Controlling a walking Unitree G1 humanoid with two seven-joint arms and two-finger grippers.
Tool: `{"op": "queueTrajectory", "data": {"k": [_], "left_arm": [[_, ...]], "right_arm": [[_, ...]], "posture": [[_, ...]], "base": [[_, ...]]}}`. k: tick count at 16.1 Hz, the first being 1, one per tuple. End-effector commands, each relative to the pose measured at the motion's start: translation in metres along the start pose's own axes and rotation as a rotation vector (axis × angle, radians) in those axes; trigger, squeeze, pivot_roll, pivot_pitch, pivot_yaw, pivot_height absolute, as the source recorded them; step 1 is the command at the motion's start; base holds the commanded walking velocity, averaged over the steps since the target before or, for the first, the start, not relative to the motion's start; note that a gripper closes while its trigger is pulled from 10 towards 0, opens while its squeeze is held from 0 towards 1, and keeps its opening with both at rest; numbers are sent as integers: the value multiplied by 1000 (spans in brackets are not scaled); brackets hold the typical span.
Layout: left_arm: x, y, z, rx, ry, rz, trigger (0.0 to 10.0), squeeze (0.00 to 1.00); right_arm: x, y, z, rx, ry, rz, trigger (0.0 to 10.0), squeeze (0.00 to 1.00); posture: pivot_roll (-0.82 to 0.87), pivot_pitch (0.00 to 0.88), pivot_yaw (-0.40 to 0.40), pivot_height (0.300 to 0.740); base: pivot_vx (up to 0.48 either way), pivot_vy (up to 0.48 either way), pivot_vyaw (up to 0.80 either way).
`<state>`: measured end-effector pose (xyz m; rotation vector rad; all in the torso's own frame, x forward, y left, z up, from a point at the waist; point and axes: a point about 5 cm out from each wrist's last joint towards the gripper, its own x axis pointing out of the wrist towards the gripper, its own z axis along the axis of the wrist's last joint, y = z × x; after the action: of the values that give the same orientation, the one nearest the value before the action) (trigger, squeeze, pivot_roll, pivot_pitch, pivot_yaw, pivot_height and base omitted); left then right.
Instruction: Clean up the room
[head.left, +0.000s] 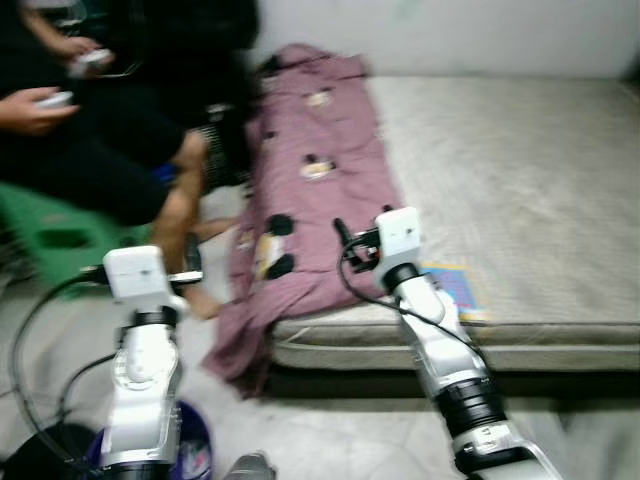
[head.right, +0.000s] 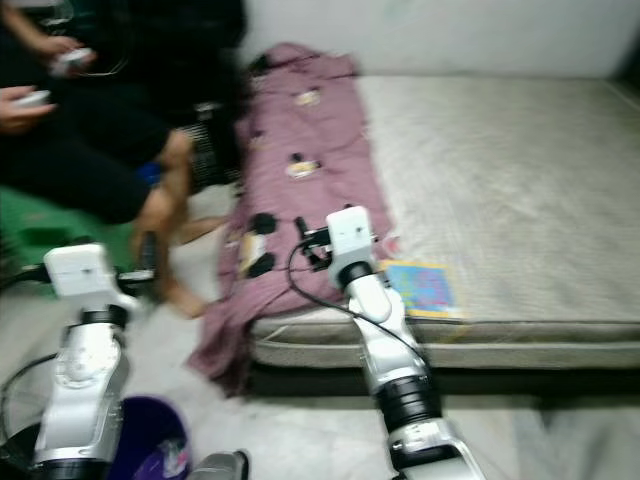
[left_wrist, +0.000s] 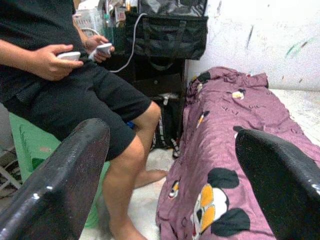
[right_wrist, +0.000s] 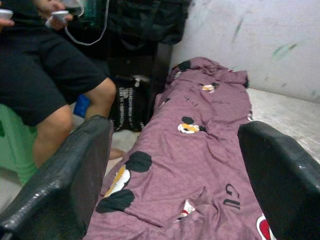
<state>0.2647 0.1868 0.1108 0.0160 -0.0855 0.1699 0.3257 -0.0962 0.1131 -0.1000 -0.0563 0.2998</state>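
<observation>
the purple cartoon-print blanket (head.left: 310, 170) lies along the mattress's (head.left: 520, 190) left edge, long axis near to far, near end spilling floorward, directly ahead of the right gripper (right_wrist: 175, 175), jaws wide, nearer than the wide-open left gripper (left_wrist: 170, 175).

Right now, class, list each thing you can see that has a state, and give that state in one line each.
Purple blanket: spread along the mattress edge, one end hanging to the floor.
Mattress: mostly bare.
Booklet: lying flat near the mattress's front edge.
Left hand: open, holding nothing.
Right hand: open, above the blanket.
Person: seated on a green stool.
</observation>
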Motion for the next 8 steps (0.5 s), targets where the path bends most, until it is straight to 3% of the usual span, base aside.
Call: {"op": "queueTrajectory", "data": {"k": [1,4,8], "left_arm": [[1,1,4,-1,-6,-16,10000,0],[0,-1,6,-24,-24,-45,10000,0],[1,-1,7,-26,-26,-58,10000,0]], "right_arm": [[2,-2,6,25,-12,-13,10000,0],[2,-2,6,30,-14,-19,10000,0],[2,-3,6,42,-11,-32,10000,0]], "posture": [[62,0,-9,740],[63,0,-10,740],[62,0,-6,740]], "base": [[0,0,0],[0,0,0],[263,0,0]]}}
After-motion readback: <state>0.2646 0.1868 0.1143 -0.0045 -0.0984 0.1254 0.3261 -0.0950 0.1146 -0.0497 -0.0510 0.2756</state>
